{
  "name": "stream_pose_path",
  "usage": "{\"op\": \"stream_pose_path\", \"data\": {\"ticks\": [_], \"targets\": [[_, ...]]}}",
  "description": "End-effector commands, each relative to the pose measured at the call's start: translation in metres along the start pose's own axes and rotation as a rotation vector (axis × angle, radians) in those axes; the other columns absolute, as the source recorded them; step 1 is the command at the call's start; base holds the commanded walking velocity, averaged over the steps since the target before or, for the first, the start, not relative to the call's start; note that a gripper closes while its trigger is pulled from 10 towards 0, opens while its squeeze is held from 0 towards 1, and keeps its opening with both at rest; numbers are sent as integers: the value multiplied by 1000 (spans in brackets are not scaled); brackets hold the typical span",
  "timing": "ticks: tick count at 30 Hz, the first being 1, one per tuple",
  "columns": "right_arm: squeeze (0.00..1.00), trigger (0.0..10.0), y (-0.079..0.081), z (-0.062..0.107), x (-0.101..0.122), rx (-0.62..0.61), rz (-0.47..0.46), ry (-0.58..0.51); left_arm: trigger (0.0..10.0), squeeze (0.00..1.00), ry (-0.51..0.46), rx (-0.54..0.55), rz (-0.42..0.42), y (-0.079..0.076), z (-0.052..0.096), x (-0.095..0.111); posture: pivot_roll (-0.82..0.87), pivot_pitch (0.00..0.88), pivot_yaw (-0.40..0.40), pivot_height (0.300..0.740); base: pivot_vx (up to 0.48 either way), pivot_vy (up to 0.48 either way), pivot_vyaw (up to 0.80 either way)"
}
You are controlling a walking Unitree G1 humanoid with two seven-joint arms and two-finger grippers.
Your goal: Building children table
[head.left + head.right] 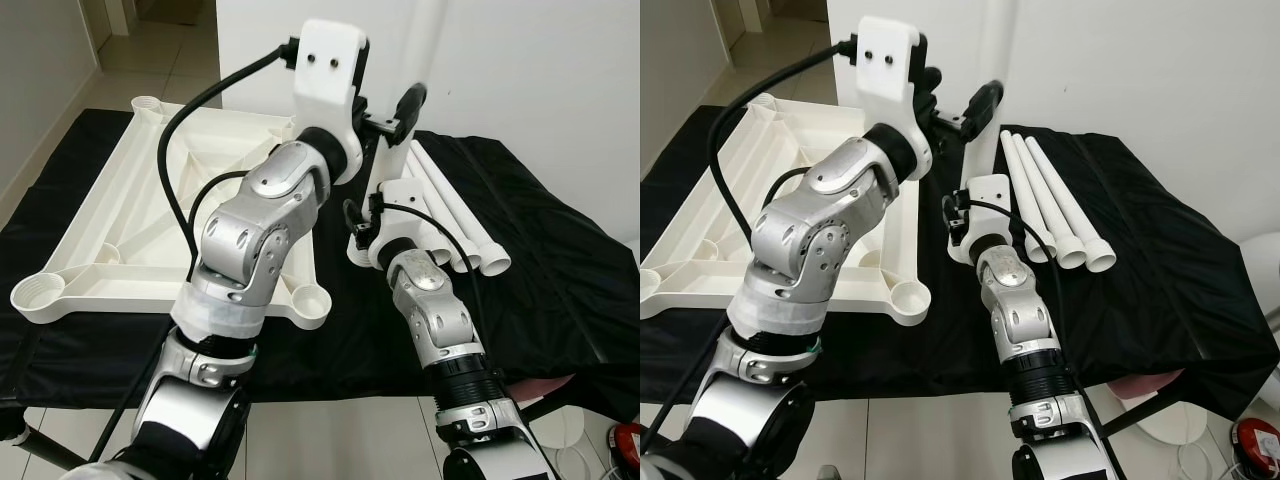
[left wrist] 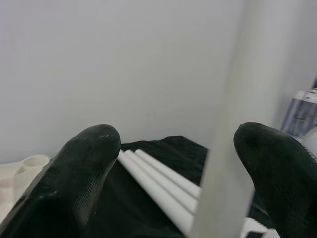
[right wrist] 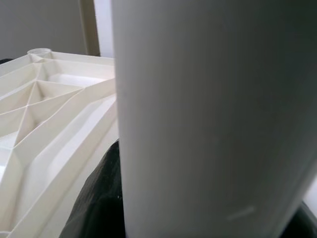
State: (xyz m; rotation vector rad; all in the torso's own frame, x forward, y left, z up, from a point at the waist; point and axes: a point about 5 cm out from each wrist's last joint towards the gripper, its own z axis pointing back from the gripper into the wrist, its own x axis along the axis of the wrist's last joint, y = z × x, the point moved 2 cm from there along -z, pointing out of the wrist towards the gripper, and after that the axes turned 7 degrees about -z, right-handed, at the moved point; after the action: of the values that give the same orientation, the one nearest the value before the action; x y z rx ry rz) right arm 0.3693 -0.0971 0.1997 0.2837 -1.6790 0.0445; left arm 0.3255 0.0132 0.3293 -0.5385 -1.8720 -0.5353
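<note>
An upside-down white table top (image 1: pixel 110 235) lies on a black cloth, with round leg sockets at its corners, the nearest (image 1: pixel 309 300). One white table leg (image 1: pixel 425 40) stands upright beside the top's far right corner. My right gripper (image 1: pixel 360 199) is shut on it from the side; the leg (image 3: pixel 208 119) is very close in the right wrist view. My left gripper (image 2: pixel 173 148) is raised next to it and open. The leg (image 2: pixel 233 124) stands beyond its fingertips (image 2: pixel 94 148), close to one of them.
Three more white legs (image 1: pixel 452 215) lie side by side on the black cloth (image 1: pixel 560 270) to the right of my arms. A white wall stands right behind. Tiled floor shows at the near edge, with a red object (image 1: pixel 1255 440) at the lower right.
</note>
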Motion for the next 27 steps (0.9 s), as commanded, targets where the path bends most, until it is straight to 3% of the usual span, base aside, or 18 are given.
{"op": "stream_pose_path", "data": {"ticks": [1, 9, 16, 18, 21, 27], "targets": [[0, 10000, -7, -1, 9, -32, -25, -41, 10000, 0, -14, -14, -10, 1, 5, 3, 43, 0, -102, 740, 0, 0, 0], [0, 10000, -13, 2, 10, -57, -33, -62, 10000, 0, -8, 32, -23, 12, 14, -6, 47, 0, -115, 740, 0, 0, 0], [0, 10000, -20, 7, 11, -83, -46, -87, 10000, 0, 81, 58, -115, 21, 32, -37, 44, 0, -123, 740, 0, 0, 0], [0, 10000, -24, 10, 13, -89, -42, -110, 10000, 0, 149, 102, -152, 30, 42, -57, 41, 0, -122, 740, 0, 0, 0], [0, 10000, -26, 12, 14, -90, -40, -122, 10000, 0, 173, 131, -144, 35, 46, -63, 38, 0, -121, 740, 0, 0, 0], [0, 10000, -33, 21, 10, -101, -43, -139, 10000, 0, 230, 303, -92, 63, 60, -79, 36, 0, -121, 740, 0, 0, 0]]}}
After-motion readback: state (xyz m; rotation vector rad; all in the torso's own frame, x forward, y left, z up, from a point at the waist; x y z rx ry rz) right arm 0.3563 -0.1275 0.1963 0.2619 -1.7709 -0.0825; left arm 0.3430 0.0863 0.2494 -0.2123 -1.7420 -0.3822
